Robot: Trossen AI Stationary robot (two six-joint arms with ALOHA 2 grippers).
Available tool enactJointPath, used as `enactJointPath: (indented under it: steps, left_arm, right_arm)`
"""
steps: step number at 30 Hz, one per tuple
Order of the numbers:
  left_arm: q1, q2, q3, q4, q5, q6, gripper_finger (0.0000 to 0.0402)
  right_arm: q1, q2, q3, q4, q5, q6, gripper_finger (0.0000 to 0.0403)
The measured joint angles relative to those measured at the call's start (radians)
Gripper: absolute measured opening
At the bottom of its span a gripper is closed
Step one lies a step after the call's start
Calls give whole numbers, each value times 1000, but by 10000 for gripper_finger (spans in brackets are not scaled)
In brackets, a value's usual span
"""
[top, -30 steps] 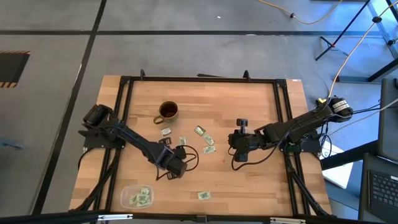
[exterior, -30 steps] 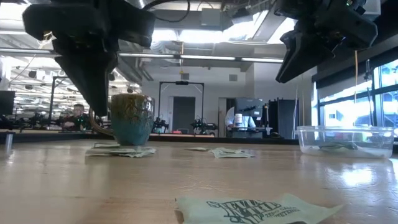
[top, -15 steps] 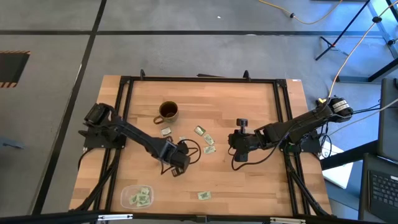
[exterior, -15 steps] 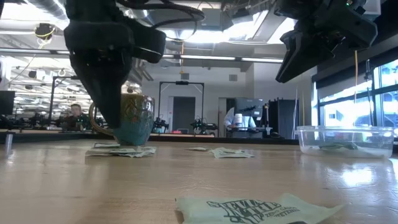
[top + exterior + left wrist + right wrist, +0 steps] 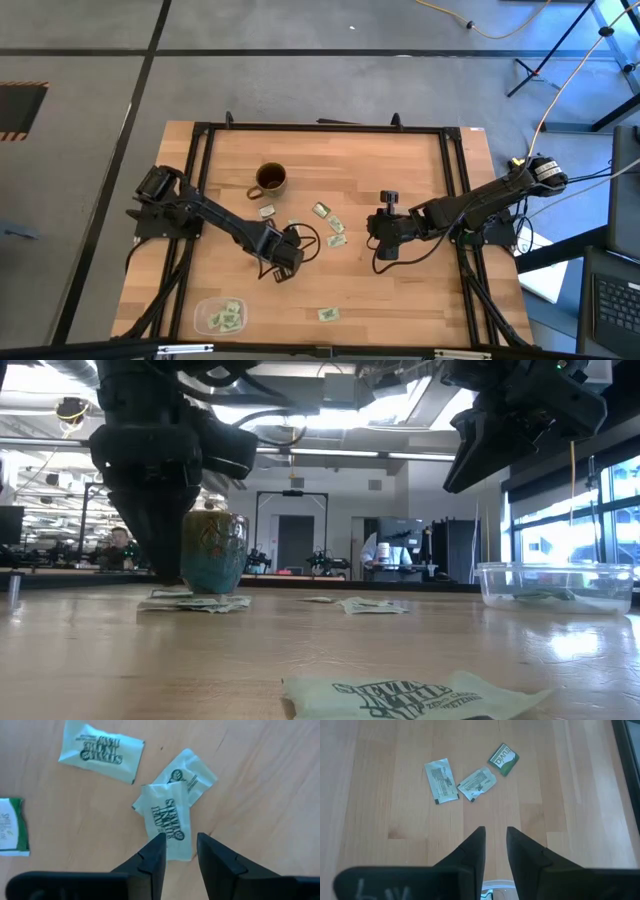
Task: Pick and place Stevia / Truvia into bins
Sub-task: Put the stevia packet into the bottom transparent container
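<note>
Small green-and-white Stevia / Truvia sachets lie flat on the wooden table. In the left wrist view two overlapping sachets (image 5: 167, 817) sit right below my open left gripper (image 5: 179, 837), whose fingertips stand over the upper one's near end; whether they touch it I cannot tell. Another white sachet (image 5: 102, 752) and a green one (image 5: 10, 825) lie beside them. My right gripper (image 5: 495, 837) hangs above bare wood, slightly open, nothing between its fingers, short of three sachets (image 5: 476, 782). A clear bin (image 5: 220, 316) with sachets stands near the front left.
A brown mug (image 5: 270, 180) stands at the far left of the middle. One sachet (image 5: 327, 314) lies alone near the front edge, to the right of the bin. In the low view the bin (image 5: 555, 585) shows at the right and a sachet (image 5: 410, 695) lies close up.
My left gripper has sunk toward the table, over the sachets in the middle. Its tip, a closed point before, now shows parted fingers in the left wrist view. My right arm has kept still.
</note>
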Motion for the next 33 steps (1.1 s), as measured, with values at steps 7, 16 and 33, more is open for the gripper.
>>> enactJointPath:
  steps: [7,16,33]
  left_arm:
    - [0,0,0,22,0,20,107]
    - [1,0,0,21,3,6,112]
    - [19,71,3,14,42,-6,114]
  right_arm:
    - [0,0,0,0,0,0,82]
    - [0,0,0,0,0,0,82]
    - [0,0,0,0,0,0,82]
